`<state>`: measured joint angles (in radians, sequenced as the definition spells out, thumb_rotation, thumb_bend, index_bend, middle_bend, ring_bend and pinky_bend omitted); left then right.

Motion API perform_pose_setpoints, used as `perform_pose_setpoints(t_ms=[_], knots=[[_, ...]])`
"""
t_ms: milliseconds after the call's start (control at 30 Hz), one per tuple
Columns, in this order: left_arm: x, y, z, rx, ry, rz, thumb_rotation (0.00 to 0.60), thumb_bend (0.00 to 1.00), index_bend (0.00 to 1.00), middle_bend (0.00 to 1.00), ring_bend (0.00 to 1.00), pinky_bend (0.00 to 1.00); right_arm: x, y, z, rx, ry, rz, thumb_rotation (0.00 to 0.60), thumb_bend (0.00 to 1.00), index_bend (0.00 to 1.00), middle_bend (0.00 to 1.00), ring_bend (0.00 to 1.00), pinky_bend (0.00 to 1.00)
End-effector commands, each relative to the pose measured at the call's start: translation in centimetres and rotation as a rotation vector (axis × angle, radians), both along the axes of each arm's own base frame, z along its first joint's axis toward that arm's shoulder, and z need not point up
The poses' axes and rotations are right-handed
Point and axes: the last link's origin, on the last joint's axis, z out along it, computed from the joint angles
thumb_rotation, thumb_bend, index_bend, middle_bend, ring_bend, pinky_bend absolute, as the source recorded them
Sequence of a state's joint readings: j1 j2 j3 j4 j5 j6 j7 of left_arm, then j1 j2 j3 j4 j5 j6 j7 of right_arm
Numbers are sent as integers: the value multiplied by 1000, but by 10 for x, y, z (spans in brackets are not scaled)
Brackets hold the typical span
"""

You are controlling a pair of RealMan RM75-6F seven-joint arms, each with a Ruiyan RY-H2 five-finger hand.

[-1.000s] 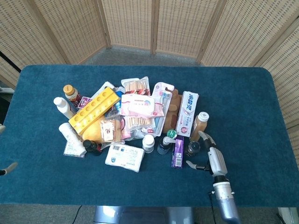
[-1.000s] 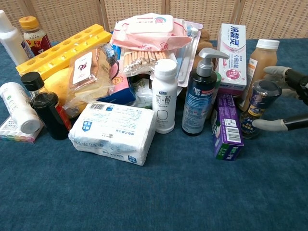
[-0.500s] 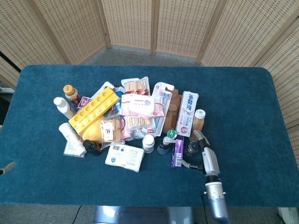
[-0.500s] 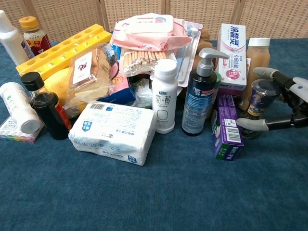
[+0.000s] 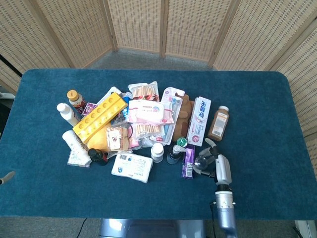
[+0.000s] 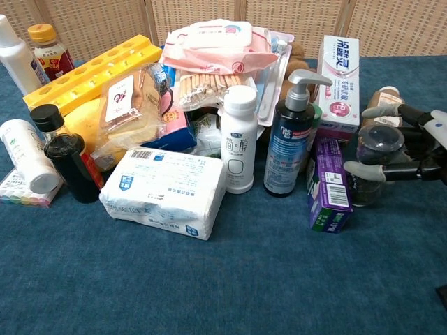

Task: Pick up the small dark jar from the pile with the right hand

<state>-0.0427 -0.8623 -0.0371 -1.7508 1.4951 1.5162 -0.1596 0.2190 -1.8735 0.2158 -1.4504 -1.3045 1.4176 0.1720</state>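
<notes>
The small dark jar (image 5: 202, 162) (image 6: 378, 162) stands at the near right edge of the pile, next to a purple box (image 6: 328, 185). My right hand (image 5: 216, 164) (image 6: 413, 143) wraps around it from the right. The thumb (image 6: 369, 172) lies across the jar's front and a finger (image 6: 383, 110) curls behind its lid, so the hand grips the jar. Only a fingertip of my left hand (image 5: 4, 177) shows at the head view's left edge.
A brown drink bottle (image 5: 218, 124) lies tipped over just beyond the jar. A dark pump bottle (image 6: 288, 139), a white bottle (image 6: 238, 139) and a toothpaste box (image 6: 337, 73) crowd the jar's left. Blue tabletop (image 5: 267, 148) stretches to the right.
My right hand moved in from the right and its fingers closed around the jar. The brown bottle behind it toppled over away from the pile. The jar shifted slightly nearer.
</notes>
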Motion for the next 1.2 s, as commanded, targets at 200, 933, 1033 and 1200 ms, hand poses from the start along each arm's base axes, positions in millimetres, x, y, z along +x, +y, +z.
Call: perform_pose_setpoints(t_ms=[200,933,1033,1200], knots=[[0,0,-1,-3,1,1,600,83,0,0,0,0,-1,3,2,-41,0,-5,600,0,614,946,917,936],[3,0,-4,-25,-13,-11,600,82,0,0,0,0,110,-66,112,-298,53,260,600,0,628,951,921,940],[3,-1,-4,-27,-15,-12,600,83,0,0,0,0,128,-73,123,-316,63,291,600,0,629,951,921,941],[4,-1,-3,-27,-18,-14,600,84,0,0,0,0,153,-80,135,-334,74,331,600,0,630,951,921,940]])
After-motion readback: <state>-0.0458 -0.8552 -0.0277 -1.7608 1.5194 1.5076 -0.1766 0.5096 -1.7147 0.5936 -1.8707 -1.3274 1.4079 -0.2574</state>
